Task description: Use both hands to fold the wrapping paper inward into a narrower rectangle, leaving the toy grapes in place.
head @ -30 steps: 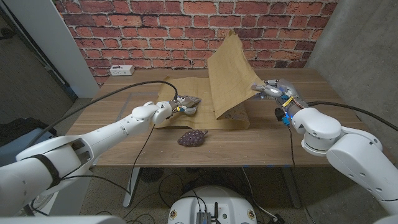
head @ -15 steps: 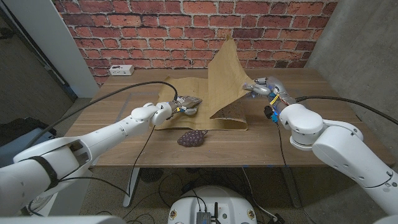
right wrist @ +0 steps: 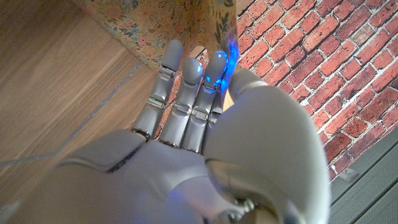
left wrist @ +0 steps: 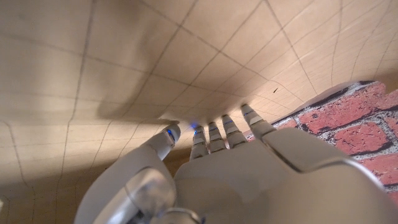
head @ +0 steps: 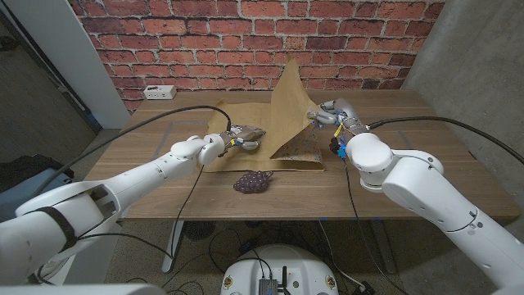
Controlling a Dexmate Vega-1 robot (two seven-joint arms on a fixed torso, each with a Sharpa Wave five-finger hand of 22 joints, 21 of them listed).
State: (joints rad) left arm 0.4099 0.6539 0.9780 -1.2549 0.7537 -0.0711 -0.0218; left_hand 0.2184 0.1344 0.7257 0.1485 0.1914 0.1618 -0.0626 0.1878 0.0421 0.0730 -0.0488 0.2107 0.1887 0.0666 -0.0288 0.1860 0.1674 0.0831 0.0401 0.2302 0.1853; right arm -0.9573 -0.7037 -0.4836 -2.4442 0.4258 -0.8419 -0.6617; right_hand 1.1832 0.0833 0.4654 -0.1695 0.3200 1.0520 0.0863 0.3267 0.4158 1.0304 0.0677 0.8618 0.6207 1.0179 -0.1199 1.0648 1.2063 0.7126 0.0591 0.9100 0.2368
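The left hand (head: 244, 138) rests on the left part of the wrapping paper (head: 288, 106), fingers (left wrist: 214, 134) pressed against the gridded brown sheet; whether it grips the paper or only holds it down cannot be told. The sheet lies on the wooden surface (head: 147, 143), its right side lifted into a tall peak with the floral printed face showing underneath. Just in front of the paper's near edge sit the toy grapes (head: 252, 181), apart from both hands. The right hand (head: 329, 115) grasps the raised right edge of the paper, its fingertips (right wrist: 202, 71) closed on the sheet.
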